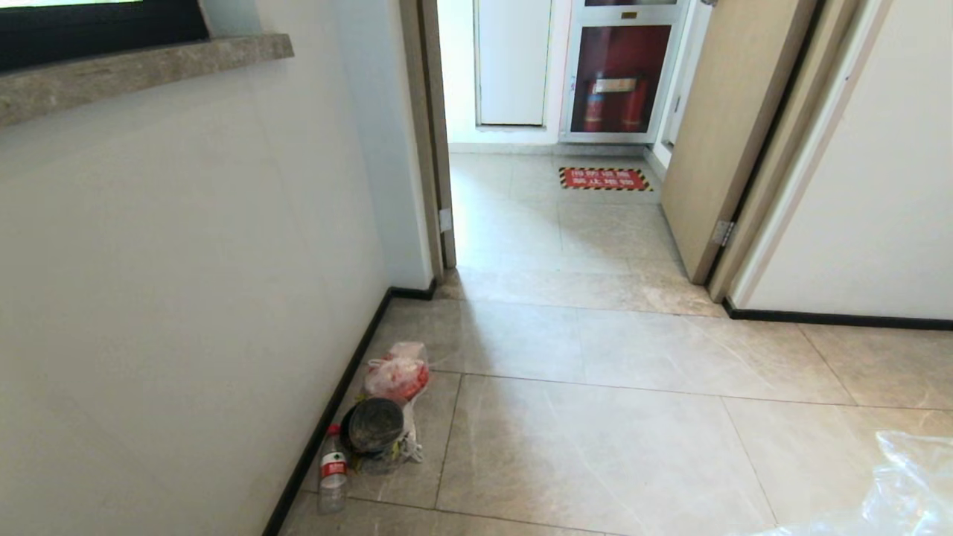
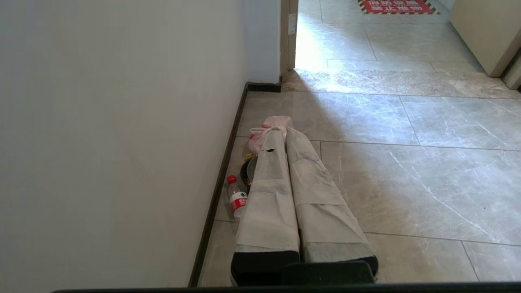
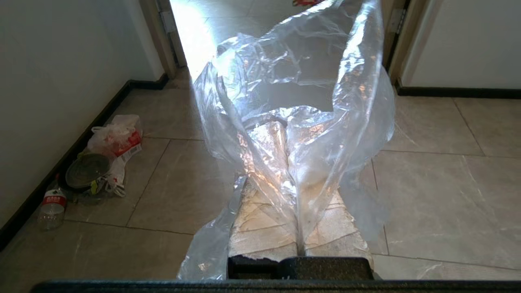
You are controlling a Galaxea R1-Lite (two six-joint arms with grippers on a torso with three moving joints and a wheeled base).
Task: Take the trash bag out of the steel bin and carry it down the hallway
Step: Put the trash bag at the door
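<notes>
The trash bag (image 3: 293, 81), clear and crinkly, hangs up around and in front of my right gripper (image 3: 285, 130), whose padded fingers are shut on a pinch of its plastic. A corner of the same trash bag (image 1: 912, 484) shows at the lower right of the head view. My left gripper (image 2: 284, 134) is shut with nothing in it, pointing along the floor by the left wall. The steel bin is out of view. I am in the hallway, over its glossy beige tiles (image 1: 595, 417).
A litter pile lies against the left wall: a knotted bag with red print (image 1: 397, 374), a black round bowl (image 1: 374, 426), a red-capped bottle (image 1: 333, 470). Ahead, an open doorway, a wooden door (image 1: 726, 126), a red striped mat (image 1: 604, 179). Stone ledge (image 1: 141, 71) upper left.
</notes>
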